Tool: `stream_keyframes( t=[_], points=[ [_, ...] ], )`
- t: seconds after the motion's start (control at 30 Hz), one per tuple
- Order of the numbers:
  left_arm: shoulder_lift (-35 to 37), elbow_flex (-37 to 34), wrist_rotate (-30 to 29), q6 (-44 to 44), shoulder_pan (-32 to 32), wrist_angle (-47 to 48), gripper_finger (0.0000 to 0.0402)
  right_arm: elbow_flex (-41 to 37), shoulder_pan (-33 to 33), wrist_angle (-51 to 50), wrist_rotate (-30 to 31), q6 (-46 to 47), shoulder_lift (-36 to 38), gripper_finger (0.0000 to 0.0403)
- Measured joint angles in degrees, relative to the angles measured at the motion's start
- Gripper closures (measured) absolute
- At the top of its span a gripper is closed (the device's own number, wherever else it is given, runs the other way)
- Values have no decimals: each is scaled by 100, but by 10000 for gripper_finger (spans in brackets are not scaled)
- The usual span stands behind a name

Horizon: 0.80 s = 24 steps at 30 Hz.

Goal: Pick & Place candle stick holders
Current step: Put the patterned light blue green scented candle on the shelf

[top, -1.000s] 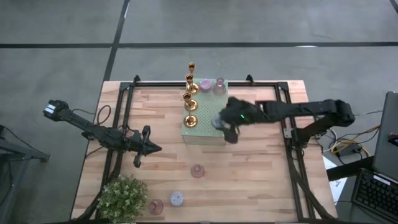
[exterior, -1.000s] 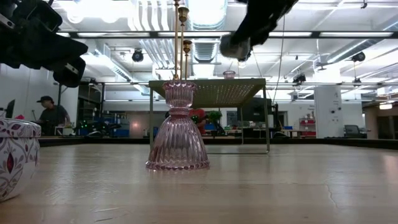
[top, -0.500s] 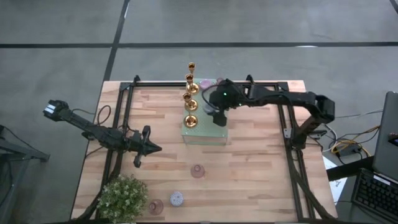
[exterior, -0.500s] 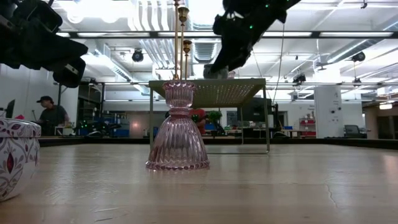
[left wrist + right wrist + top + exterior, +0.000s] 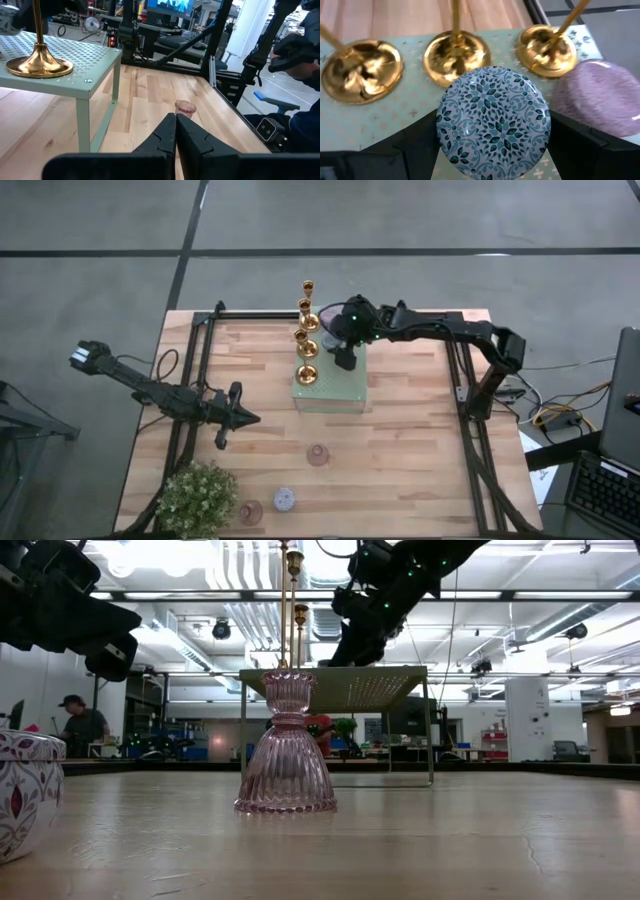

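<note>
My right gripper (image 5: 344,356) is over the pale green perforated pad (image 5: 330,390), shut on a squat pale-blue patterned holder (image 5: 492,117). It is beside the row of slim gold candlesticks (image 5: 305,340), whose round bases (image 5: 455,52) stand on the pad. A lilac holder (image 5: 592,97) and a pink one (image 5: 330,315) stand at the pad's far end. A pink glass holder (image 5: 318,454) stands on the table in front of the pad. My left gripper (image 5: 240,417) is shut and empty above the table's left half. My right gripper pinches the pale-blue holder by two opposite sides of its round body (image 5: 445,135) between its two fingers (image 5: 415,150). The fingers slant down from the table's right side. The holder is upright at the pad's top; whether it rests on the pad, I cannot tell.
A bushy potted plant (image 5: 198,498) stands at the near left corner. A white patterned holder (image 5: 284,499) and a pink one (image 5: 250,511) stand beside it. The pad is a raised stand on thin legs (image 5: 340,690). A person (image 5: 80,725) is far behind the table.
My right gripper has carried the pale-blue holder from the pad's right side toward the far edge and the left. It has come down toward the pad's top, beside the gold candlesticks, and has stayed shut on the holder.
</note>
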<state>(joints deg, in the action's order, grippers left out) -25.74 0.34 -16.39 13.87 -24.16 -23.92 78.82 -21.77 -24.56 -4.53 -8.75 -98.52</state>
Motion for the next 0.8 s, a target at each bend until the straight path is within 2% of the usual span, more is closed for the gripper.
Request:
stream_keyframes(
  t=[0.6,0.8],
  points=[
    [0,0,0,-1,4,1,388,-9,-28,1,-17,864,4,95],
    [0,0,-1,0,2,0,388,-12,82,3,326,1307,4,96]
  ],
)
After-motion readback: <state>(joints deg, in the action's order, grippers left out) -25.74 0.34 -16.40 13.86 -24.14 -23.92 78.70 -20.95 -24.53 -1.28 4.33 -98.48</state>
